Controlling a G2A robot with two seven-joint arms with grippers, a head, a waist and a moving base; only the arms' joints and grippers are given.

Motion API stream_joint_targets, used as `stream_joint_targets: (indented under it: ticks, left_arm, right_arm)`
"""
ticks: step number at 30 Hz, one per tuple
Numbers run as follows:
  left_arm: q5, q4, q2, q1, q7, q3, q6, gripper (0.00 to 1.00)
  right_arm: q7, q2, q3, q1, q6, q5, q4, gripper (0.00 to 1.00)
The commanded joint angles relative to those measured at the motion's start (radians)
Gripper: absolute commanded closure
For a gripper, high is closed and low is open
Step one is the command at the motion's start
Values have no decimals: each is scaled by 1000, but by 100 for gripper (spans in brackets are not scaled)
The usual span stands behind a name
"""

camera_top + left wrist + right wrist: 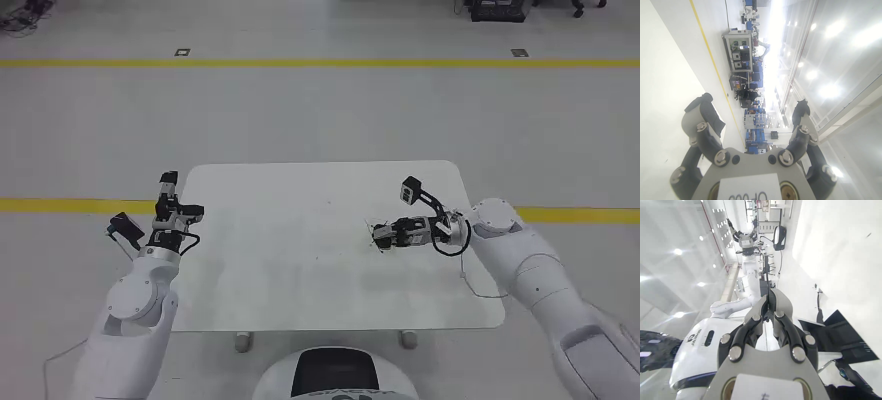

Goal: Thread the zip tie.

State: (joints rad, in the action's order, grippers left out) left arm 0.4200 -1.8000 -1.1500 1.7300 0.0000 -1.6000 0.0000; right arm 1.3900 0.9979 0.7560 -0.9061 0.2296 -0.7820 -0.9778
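Note:
A thin black zip tie [768, 283] is pinched between the fingers of my right gripper [769, 294], and its strip sticks out straight past the fingertips. In the top view this right gripper [381, 236] is over the right half of the white table [300, 290], pointing toward the middle, with the zip tie [375, 228] showing as small dark slivers at its tip. My left gripper [753, 100] stands open with nothing between its fingers. It is held up over the table's left edge [178, 197], far from the zip tie.
The table top between the two arms is bare white surface. Yellow floor lines [320, 63] run behind the table and level with its far part. A black cable [465, 262] loops from the right wrist near the table's right edge.

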Motion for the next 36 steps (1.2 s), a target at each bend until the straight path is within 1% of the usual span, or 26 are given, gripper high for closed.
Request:
stream_joint_targets:
  ticks: [1,2,3,5,6,19,20,22,23,24,26,27,29,30,36]
  left_arm:
    - [0,0,0,0,0,0,0,0]
    - [0,0,0,0,0,0,0,0]
    - [0,0,0,0,0,0,0,0]
    - [0,0,0,0,0,0,0,0]
    - [0,0,0,0,0,0,0,0]
    - [0,0,0,0,0,0,0,0]
    - [0,0,0,0,0,0,0,0]
    - [0,0,0,0,0,0,0,0]
    - [0,0,0,0,0,0,0,0]
    - [0,0,0,0,0,0,0,0]
    - [0,0,0,0,0,0,0,0]
    - [0,0,0,0,0,0,0,0]
    - [0,0,0,0,0,0,0,0]
    - [0,0,0,0,0,0,0,0]
    - [0,0,0,0,0,0,0,0]
  right_arm:
    - [0,-38,-74,20,-7,-101,-16,100]
    - [0,-54,-109,28,-18,-146,-28,100]
    - [0,-74,-157,39,-42,-195,-37,100]
    - [0,-100,-221,57,-51,-271,-54,100]
    - [0,-107,-238,59,-51,-312,-60,100]
    - [0,-107,-238,59,-51,-312,-60,100]
    - [-13,-107,-235,54,-57,-318,-60,100]
    - [-5,-106,-221,42,-109,-358,-61,100]
    - [0,-105,-210,33,-151,-413,-76,100]
    - [0,-106,-206,30,-180,-432,-85,100]
    - [0,-112,-198,26,-215,-448,-97,100]
    - [0,-116,-196,21,-253,-467,-111,100]
    - [0,-124,-190,16,-283,-480,-121,100]
    - [0,-130,-186,11,-313,-498,-129,100]
    - [0,-164,-168,-22,-398,-560,-162,100]
